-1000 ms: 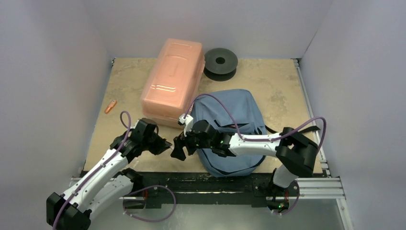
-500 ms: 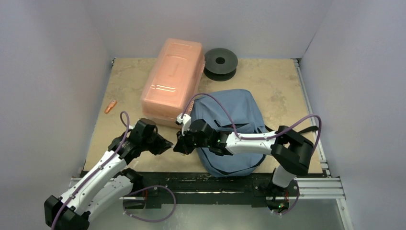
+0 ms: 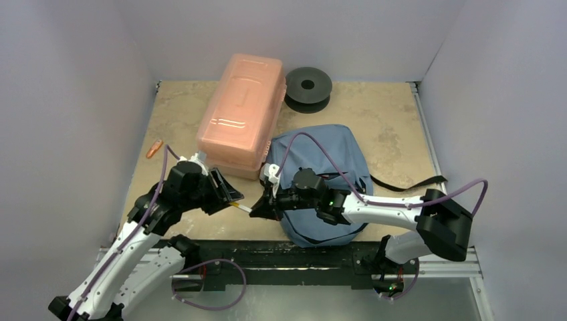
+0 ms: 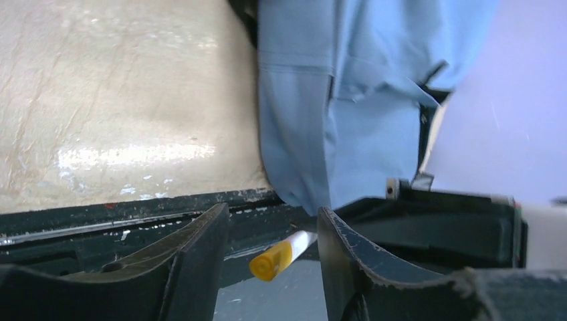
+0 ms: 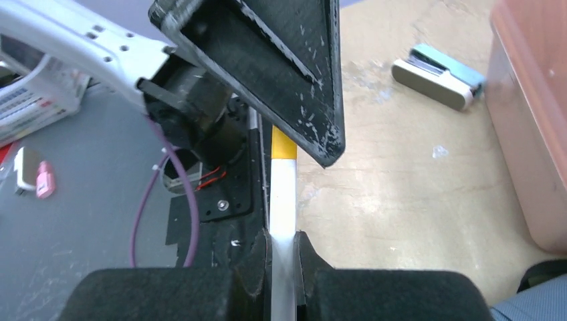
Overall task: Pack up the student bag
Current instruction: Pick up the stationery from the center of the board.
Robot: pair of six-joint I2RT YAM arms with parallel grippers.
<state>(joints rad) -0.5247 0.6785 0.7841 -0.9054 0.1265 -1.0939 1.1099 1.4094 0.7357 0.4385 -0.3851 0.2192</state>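
Note that the right gripper has its jaws clamped on the barrel of a slim white marker pen with a yellow cap. The left gripper has its jaws apart; the yellow cap lies between them, with a gap on each side. Both grippers sit just left of the near end of the soft blue-grey fabric backpack. The backpack lies flat on the beige table, with the translucent pink plastic box at its far left.

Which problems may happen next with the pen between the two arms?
1. The right fingers pinch the pen only at its white end, so it may swivel or slip.
2. Its yellow cap sits between the open left fingers; a sideways pull could knock it loose.
3. It hangs about over the table's near edge, so a drop might land off the table.
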